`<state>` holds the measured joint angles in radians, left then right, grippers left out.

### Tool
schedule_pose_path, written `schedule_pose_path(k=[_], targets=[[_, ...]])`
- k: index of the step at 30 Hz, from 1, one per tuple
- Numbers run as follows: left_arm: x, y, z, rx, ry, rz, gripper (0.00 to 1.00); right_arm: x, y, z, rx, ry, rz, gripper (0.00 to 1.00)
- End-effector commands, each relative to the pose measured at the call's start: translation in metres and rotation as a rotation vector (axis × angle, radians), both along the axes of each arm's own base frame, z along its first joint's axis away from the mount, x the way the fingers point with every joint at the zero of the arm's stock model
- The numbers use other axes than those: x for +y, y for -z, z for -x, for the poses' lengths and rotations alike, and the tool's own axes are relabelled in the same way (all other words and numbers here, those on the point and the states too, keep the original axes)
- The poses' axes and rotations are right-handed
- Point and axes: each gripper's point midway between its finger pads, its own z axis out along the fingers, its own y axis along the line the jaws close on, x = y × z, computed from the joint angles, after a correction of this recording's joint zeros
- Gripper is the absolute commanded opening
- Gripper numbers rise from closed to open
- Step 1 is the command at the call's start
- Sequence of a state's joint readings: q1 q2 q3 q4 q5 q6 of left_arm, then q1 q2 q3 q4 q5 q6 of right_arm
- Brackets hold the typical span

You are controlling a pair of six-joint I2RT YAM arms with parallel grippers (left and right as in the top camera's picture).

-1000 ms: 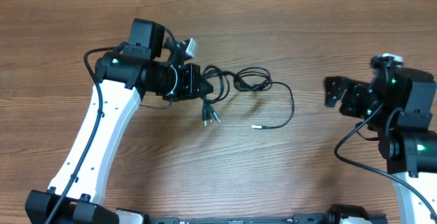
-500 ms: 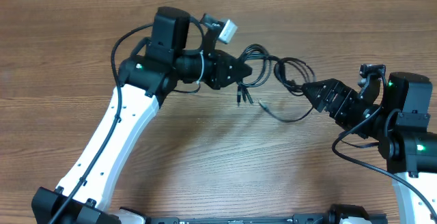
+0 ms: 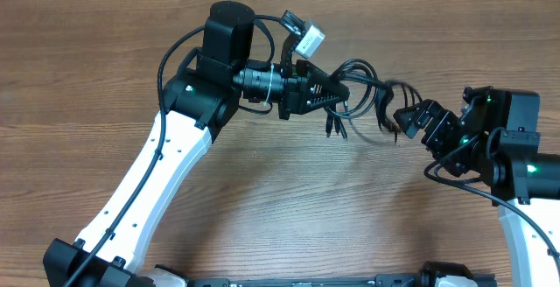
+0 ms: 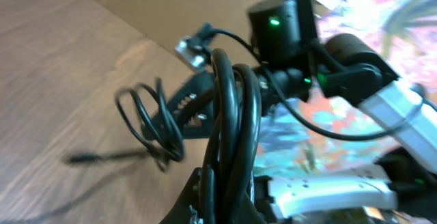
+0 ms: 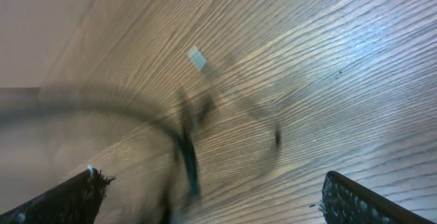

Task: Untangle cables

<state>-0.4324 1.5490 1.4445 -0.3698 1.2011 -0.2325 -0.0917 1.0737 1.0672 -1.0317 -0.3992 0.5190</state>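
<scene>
- The cables point(image 3: 363, 81) hang as one knotted bundle of thin black loops, lifted off the wooden table point(image 3: 262, 199) between the two arms; a few plug ends point(image 3: 332, 129) dangle below the bundle.
- The left gripper point(image 3: 339, 94) is clamped tight on the left end of the bundle. In its wrist view several strands point(image 4: 229, 128) run side by side straight up out of its grip, with a looser loop point(image 4: 153, 125) off to one side.
- The bundle's long axis runs roughly across the table, from the left gripper towards the right gripper point(image 3: 404, 116).
- The right gripper's jaws stand wide apart, holding nothing. It sits just at the bundle's free right end. A blurred strand point(image 5: 188, 162) crosses the gap between its jaws in its wrist view; whether it touches either jaw I cannot tell.
- Judgement: the right arm is the nearer free arm, and the loose loops lie directly ahead of it. The next move likely calls for closing on one strand and drawing it away along that axis.
</scene>
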Motion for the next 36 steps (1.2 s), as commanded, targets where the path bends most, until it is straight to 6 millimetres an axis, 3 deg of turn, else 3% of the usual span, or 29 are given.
schedule_pose_path(k=[1, 6, 13, 16, 21, 24, 28, 36], targets=[[0.002, -0.015, 0.015, -0.022, 0.082, 0.051, 0.04, -0.006, -0.004, -0.003, -0.017, 0.020, 0.025, 1.00], [0.004, -0.008, 0.005, -0.009, 0.024, 0.018, 0.04, 0.001, -0.007, -0.003, -0.032, -0.014, -0.001, 1.00], [0.009, -0.035, 0.037, -0.043, 0.237, 0.144, 0.04, -0.001, -0.015, -0.014, -0.099, -0.030, 0.022, 1.00], [0.009, -0.042, 0.039, -0.051, 0.256, 0.159, 0.04, -0.003, -0.013, -0.014, -0.100, -0.037, 0.047, 1.00], [0.011, -0.055, 0.041, -0.084, 0.279, 0.182, 0.04, -0.029, 0.005, -0.002, -0.005, 0.052, 0.176, 1.00], [0.018, -0.059, 0.031, -0.079, 0.242, 0.181, 0.04, -0.039, 0.011, 0.004, 0.036, 0.081, 0.224, 1.00], [0.048, -0.065, -0.001, -0.011, 0.122, 0.168, 0.04, -0.042, 0.013, 0.006, 0.047, 0.091, 0.241, 1.00], [0.082, -0.072, -0.027, -0.026, 0.004, 0.170, 0.04, -0.048, 0.016, 0.010, 0.069, 0.108, 0.271, 1.00]])
